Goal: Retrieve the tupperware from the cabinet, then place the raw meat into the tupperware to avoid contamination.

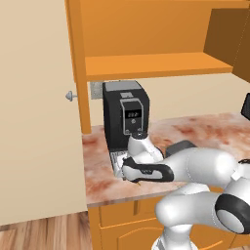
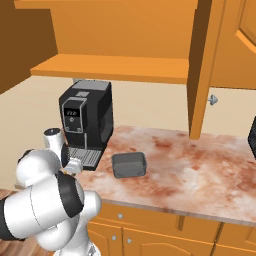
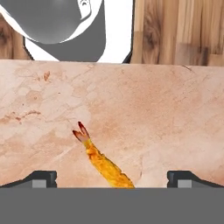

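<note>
Tupperware: grey rectangular tub (image 2: 129, 165) out of the open orange wooden wall cabinet (image 2: 115, 67), on the marbled table (image 2: 200, 170).
Meat: thin orange-brown sliver (image 3: 103, 164) not yet binned.
Hand (image 3: 111, 178): spread, empty, above it.

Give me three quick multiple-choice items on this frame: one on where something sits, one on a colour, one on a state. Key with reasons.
1. Where does the grey tupperware sit?
A. on the cabinet shelf
B. on the counter, right of the coffee machine
C. on the floor

2. What colour is the coffee machine?
A. black
B. white
C. red

3. How does the gripper stand relative to the raw meat?
A. shut on it, lifted
B. open, fingertips either side, meat lying on the counter
C. holding it over the tupperware

Key: 1 B, the right base view shows it on the marbled counter; 2 A, its body is black; 3 B, the hand view shows both tips apart with the sliver lying flat between.
</note>
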Motion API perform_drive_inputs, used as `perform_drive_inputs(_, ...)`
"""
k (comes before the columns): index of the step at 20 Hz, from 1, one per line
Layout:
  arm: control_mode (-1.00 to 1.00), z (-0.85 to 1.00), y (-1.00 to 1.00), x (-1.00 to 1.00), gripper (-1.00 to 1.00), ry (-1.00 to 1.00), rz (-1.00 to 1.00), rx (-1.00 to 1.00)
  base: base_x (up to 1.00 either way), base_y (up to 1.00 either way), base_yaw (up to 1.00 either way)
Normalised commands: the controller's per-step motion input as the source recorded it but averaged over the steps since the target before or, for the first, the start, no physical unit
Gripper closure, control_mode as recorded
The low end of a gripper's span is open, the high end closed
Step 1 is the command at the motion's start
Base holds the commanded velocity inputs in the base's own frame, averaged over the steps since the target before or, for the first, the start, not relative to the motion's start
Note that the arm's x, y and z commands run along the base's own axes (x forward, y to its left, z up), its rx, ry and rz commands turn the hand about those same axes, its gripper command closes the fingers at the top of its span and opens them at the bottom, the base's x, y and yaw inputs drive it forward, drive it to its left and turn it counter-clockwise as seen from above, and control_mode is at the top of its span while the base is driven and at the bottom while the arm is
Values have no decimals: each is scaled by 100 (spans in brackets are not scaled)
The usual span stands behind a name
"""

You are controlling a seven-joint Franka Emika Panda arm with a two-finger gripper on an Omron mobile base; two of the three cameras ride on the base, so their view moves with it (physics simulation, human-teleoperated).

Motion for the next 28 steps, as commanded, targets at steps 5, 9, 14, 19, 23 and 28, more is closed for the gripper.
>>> perform_drive_inputs(5,-100,-14,0,0,-100,2,0,0,0,0,0)
perform_drive_inputs(9,-100,-12,0,0,-100,1,0,0,0,0,0)
perform_drive_inputs(14,-100,-16,0,5,-100,0,0,0,0,0,0)
perform_drive_inputs(19,-100,-21,0,11,-100,0,0,0,0,0,0)
perform_drive_inputs(23,-100,-20,0,14,-100,0,0,0,0,0,0)
perform_drive_inputs(28,-100,-19,0,10,-100,0,0,0,0,0,0)
